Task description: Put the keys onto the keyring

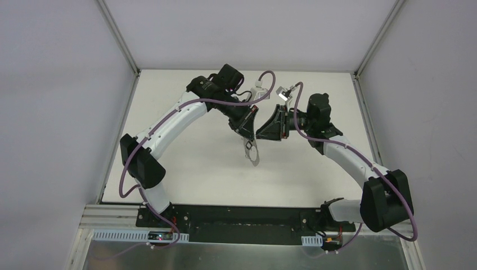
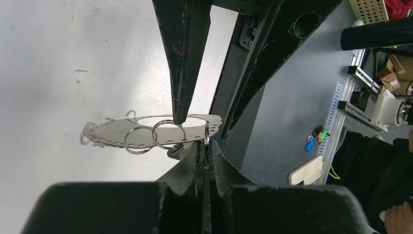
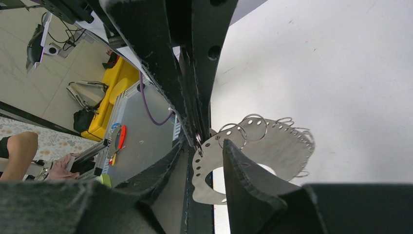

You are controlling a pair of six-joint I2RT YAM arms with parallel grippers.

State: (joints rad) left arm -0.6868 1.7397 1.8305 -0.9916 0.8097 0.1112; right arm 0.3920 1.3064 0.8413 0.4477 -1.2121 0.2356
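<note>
Hanging over the white, grey-walled table, the keyring is clamped by the left gripper. It is straddled by the parted fingers of the right gripper.

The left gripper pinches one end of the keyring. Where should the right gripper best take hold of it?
Probably the bare flat band of the keyring beside its centre opening, clear of the split rings on its rim. Come in edge-on from the end near the left gripper, one finger on each face: the plate is thin and flat.
</note>
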